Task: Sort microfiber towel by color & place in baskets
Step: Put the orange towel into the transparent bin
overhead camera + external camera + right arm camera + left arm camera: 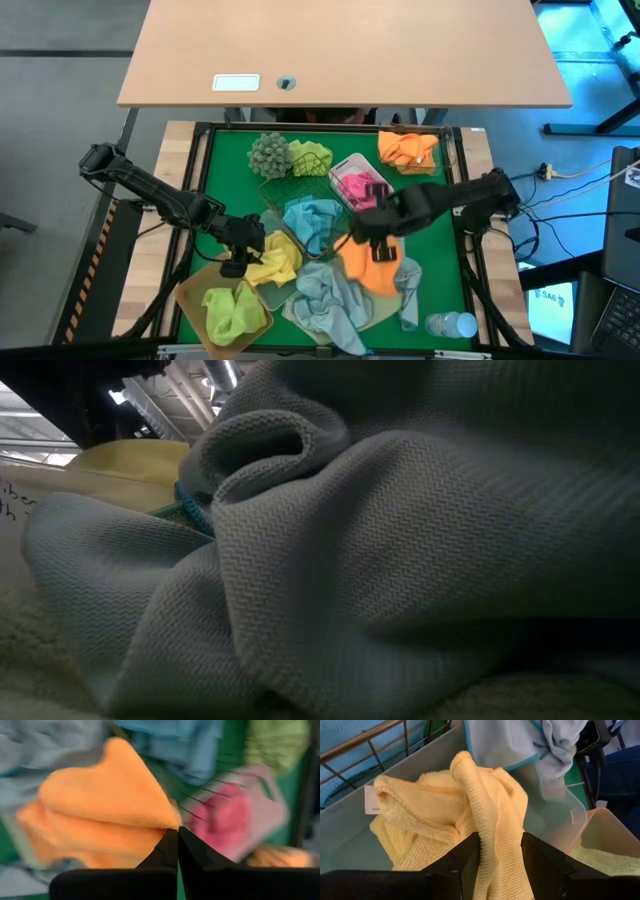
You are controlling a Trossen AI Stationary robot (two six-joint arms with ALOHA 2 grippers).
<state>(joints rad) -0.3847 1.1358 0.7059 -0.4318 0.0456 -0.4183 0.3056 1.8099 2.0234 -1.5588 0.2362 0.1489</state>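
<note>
Right claw [177,836] is pinched together on a corner of the orange towel [368,268] mid-worktop. With so little fabric caught, it could slip out on the lift. Left claw [500,851] is clamped on the yellow towel [445,815] (over its frosted bin [350,832]).

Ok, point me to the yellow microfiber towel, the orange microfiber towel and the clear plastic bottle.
yellow microfiber towel [490,810]: left wrist view, raised middle fold.
orange microfiber towel [105,795]: right wrist view, upper flap.
clear plastic bottle [450,324]: high view, its body.
</note>
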